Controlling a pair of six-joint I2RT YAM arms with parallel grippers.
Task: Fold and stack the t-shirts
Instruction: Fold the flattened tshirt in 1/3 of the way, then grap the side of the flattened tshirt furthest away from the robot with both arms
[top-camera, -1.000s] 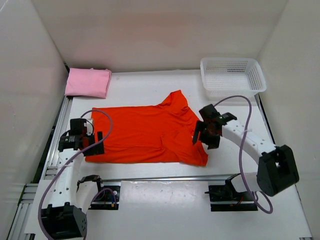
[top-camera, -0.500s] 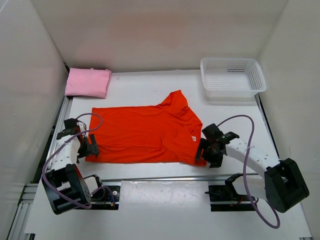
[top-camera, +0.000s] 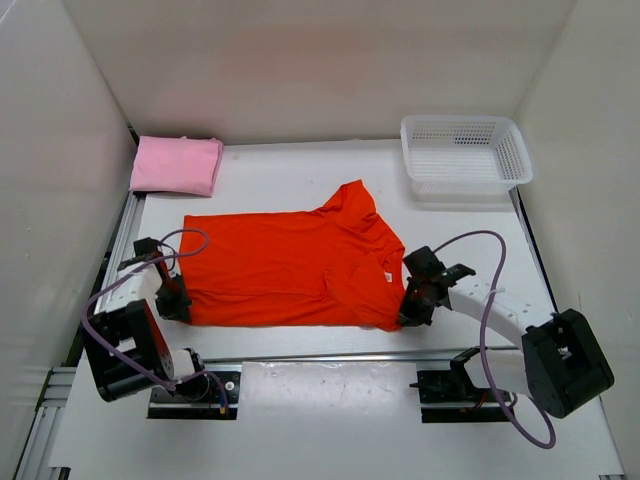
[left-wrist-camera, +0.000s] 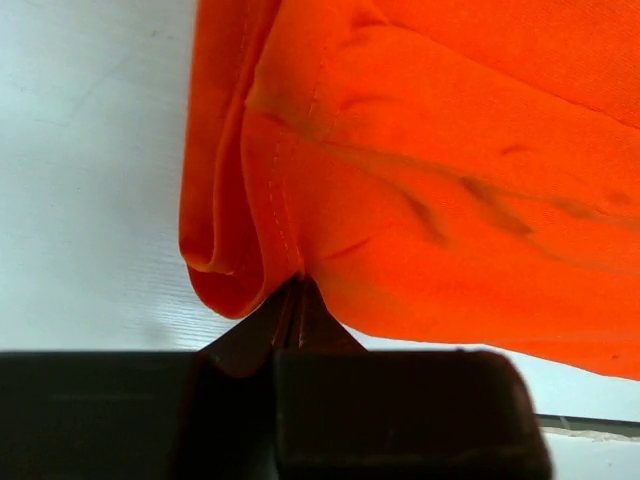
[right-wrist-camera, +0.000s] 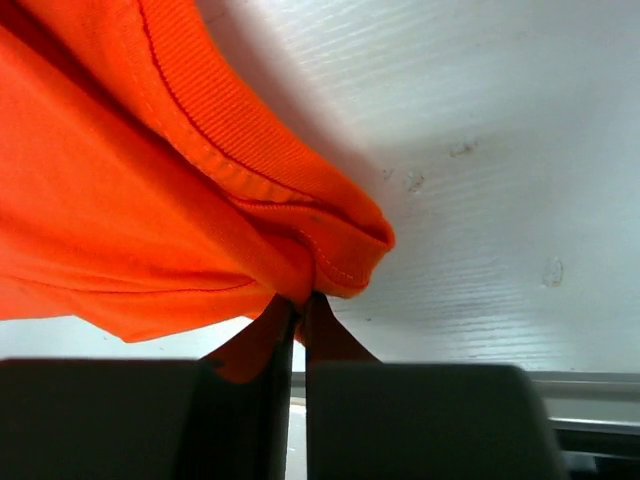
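White table (top-camera: 300, 170): orange-red t-shirt (top-camera: 290, 265) spread flat at centre. Left gripper (top-camera: 172, 300) clamped on its near-left corner; right gripper (top-camera: 410, 308) clamped on near-right corner. Pink t-shirt (top-camera: 177, 164) folded, far-left corner. Mesh basket (top-camera: 465, 150) far right, apart from both.

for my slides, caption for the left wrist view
The left gripper shut on a bunched corner of the orange-red t-shirt on the white table.

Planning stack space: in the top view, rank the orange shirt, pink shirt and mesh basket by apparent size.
Largest: the orange-red t-shirt, spread flat.
Next: the white mesh basket.
Smallest: the folded pink t-shirt.
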